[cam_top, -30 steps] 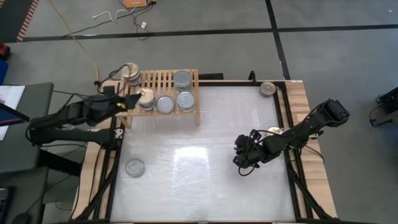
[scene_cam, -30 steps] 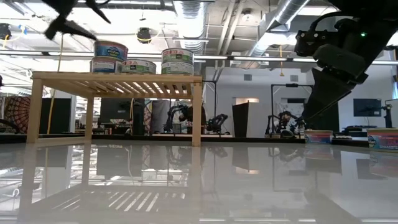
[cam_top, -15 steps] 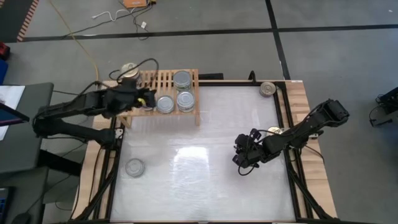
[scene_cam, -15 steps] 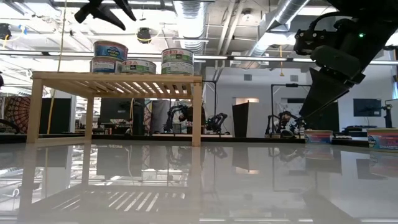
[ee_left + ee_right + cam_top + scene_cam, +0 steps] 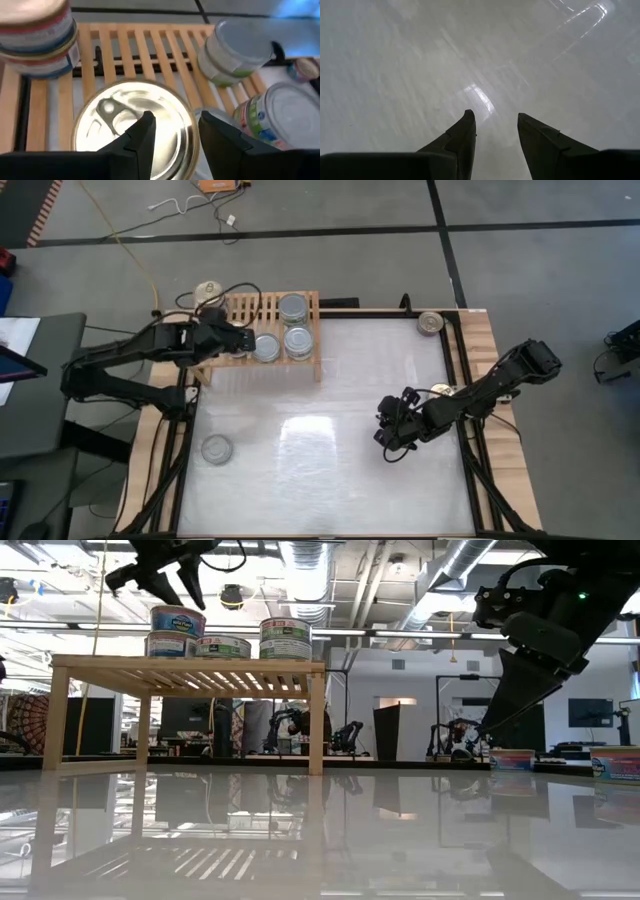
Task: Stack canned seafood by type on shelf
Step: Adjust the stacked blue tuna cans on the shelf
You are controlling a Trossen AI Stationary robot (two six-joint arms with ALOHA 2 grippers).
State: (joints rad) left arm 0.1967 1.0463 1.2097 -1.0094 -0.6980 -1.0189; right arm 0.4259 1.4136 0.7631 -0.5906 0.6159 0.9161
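Note:
The light-wood shelf (image 5: 256, 307) stands at the table's far left and carries several cans. Silver-topped cans (image 5: 293, 308) (image 5: 266, 347) sit on its right half. A gold-topped can (image 5: 135, 125) rests on another can at its left, as the low view shows (image 5: 178, 620). My left gripper (image 5: 175, 132) hovers open just above that gold top, slanting down, and the low view (image 5: 160, 585) shows it clear of the can. Over the bare table at the right, my right gripper (image 5: 392, 445) hangs open with nothing between its fingers (image 5: 465, 135).
A single can (image 5: 216, 448) lies on the table near the left front. Another can (image 5: 431, 323) sits at the far right corner, and two stand stacked on the shelf's far left corner. The table's middle is bare white top (image 5: 320, 430).
My left gripper has moved from beside the shelf's left end toward the right, over the gold-topped can, tipping further down. Its fingers have drawn closer together but stay apart. The cans have not moved.

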